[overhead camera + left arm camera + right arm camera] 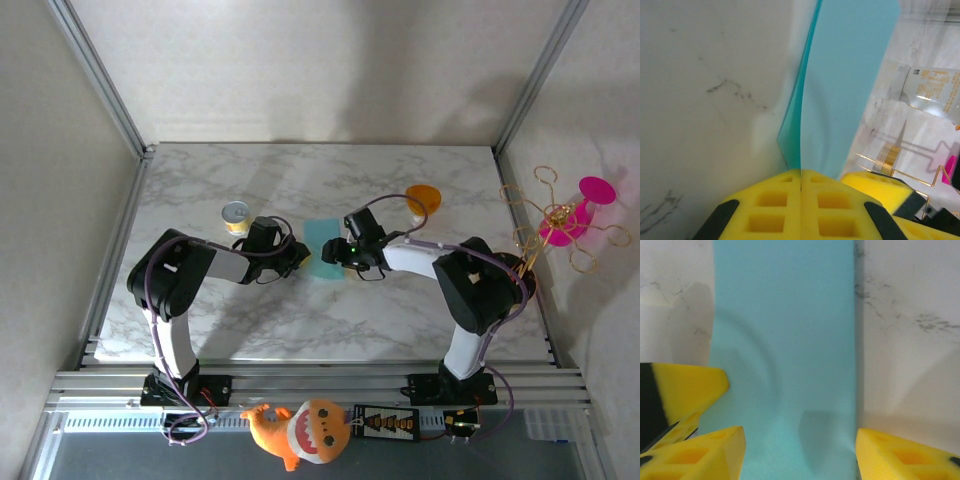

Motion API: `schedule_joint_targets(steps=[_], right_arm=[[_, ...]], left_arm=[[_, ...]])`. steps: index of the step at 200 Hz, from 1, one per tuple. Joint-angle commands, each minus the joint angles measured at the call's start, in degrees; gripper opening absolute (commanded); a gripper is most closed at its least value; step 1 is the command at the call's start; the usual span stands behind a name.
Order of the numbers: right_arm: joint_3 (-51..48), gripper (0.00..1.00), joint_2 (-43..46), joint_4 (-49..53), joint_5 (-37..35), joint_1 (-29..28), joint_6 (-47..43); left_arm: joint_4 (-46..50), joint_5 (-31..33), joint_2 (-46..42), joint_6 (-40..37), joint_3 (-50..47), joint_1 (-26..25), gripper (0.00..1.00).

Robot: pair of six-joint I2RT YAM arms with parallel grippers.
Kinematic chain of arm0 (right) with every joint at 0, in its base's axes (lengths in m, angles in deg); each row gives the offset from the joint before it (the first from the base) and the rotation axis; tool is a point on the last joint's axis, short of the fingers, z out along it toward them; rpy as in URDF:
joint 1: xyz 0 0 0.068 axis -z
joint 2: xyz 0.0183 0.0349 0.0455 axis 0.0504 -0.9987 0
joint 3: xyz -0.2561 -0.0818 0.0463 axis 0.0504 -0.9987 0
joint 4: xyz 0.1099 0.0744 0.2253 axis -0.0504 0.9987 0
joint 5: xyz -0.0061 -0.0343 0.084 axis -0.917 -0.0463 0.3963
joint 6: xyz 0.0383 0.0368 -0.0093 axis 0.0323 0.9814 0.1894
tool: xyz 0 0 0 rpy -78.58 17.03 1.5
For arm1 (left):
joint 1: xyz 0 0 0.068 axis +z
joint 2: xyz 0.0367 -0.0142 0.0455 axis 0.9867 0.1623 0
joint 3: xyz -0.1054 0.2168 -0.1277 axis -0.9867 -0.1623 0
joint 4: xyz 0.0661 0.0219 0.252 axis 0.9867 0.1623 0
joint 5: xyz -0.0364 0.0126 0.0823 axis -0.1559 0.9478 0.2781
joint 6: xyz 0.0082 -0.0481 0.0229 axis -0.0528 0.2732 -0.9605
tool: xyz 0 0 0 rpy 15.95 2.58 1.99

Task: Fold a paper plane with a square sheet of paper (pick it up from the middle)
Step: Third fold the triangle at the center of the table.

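The square sheet of paper (322, 236) is teal-blue and lies mid-table as a doubled rectangle; no paper plane shape is in view. My left gripper (300, 258) is at its left edge. In the left wrist view the yellow foam fingers of the left gripper (801, 175) are pressed together on the paper (850, 75), whose two layers rise from the pinch. My right gripper (333, 252) hovers at the sheet's right side. In the right wrist view the right gripper (800, 450) is open, its fingers straddling the flat paper (785, 330) without touching.
A small yellow can (236, 214) stands left of the paper and an orange cup (423, 198) behind the right arm. A gold wire stand with pink parts (565, 220) sits at the table's right edge. An orange plush toy (300, 430) lies at the front rail.
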Motion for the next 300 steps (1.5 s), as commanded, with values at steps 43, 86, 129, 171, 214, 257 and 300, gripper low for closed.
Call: schedule_joint_targets(steps=[43,86,129,171,214,257,300], right_arm=[[-7.79,0.72,13.26,-15.41,-12.37,-5.23,-27.65],[-17.67,0.65,17.57,-27.72,-11.70,-9.54,-42.51],[-19.50,0.91,13.76,-30.31,-17.38,-13.27,-47.54],[-16.14,0.81,6.36,-27.76,-17.70,-15.24,-49.27],[-16.36,0.78,2.94,-31.01,-21.20,-16.61,-50.61],[-16.88,0.64,2.12,-33.65,-24.39,-16.60,-51.62],[-17.89,0.47,2.63,-35.26,-25.06,-17.31,-53.05]], left_arm=[[2.01,0.77,-2.31,0.78,0.34,0.36,0.00],[2.23,0.84,-3.26,1.10,-0.01,0.36,0.00],[2.06,0.49,-3.46,1.52,-0.19,0.19,0.00],[2.13,0.24,-3.46,1.54,0.01,0.10,0.00],[2.10,0.06,-3.46,1.63,-0.28,0.04,0.00],[2.21,0.12,-3.48,1.80,-0.28,0.01,0.00],[2.23,0.33,-3.02,1.98,-0.19,0.01,0.00]])
